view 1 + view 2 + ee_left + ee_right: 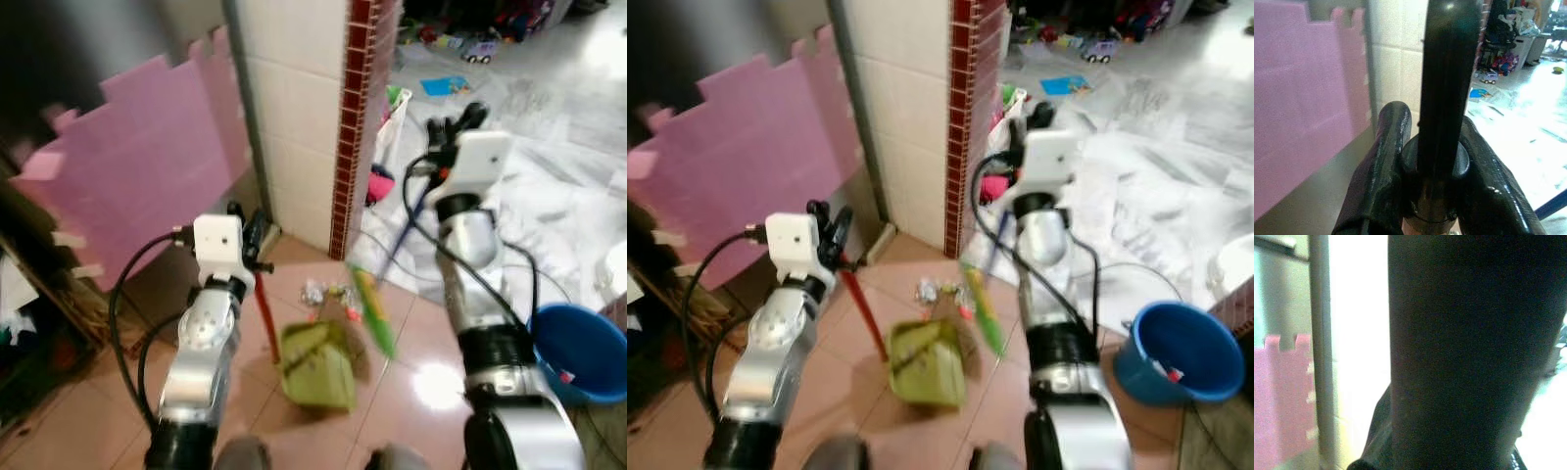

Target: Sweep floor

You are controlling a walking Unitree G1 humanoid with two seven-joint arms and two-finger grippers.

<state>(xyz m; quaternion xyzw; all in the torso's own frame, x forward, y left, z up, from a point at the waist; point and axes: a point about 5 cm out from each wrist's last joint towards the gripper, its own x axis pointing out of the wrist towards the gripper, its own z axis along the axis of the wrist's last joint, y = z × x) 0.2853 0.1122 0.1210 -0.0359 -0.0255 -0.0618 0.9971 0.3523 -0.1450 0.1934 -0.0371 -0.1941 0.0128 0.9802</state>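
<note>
Two grippers at work. Left gripper point(257, 238) clamped around a red dustpan handle point(265, 323), green dustpan point(318, 365) resting on the tiled floor point(411, 392) below. Right gripper point(453, 125) raised high by the brick-edged wall point(355, 117), closed on a blue broom handle point(397, 245), green broom head point(373, 308) held above the floor just beside small litter point(328, 292). Probably mid-sweep, gathering scraps toward the pan. Next: drawing the broom head through the litter into the pan mouth, pan held flat. Blue bucket point(573, 352) well apart, right.
</note>
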